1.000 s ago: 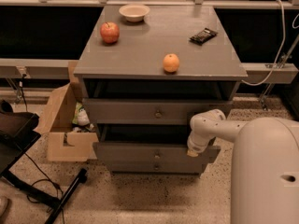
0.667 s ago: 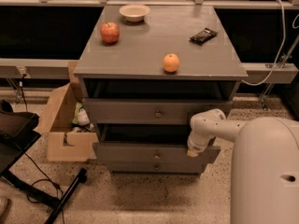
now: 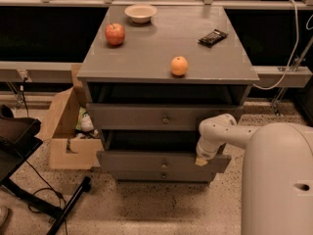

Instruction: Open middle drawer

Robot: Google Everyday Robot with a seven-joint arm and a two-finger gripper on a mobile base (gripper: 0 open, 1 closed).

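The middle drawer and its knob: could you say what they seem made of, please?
The middle drawer looks like painted wood, matte grey, without glare. Its knob is small, round, likely metal, faintly glinting. The gripper sits at the drawer front's right end.

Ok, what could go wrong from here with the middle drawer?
The gripper sits at the right end of the middle drawer, far from its knob, so an off-centre pull may skew and jam it. A jolt could roll the orange, near the top's front edge, off the cabinet.
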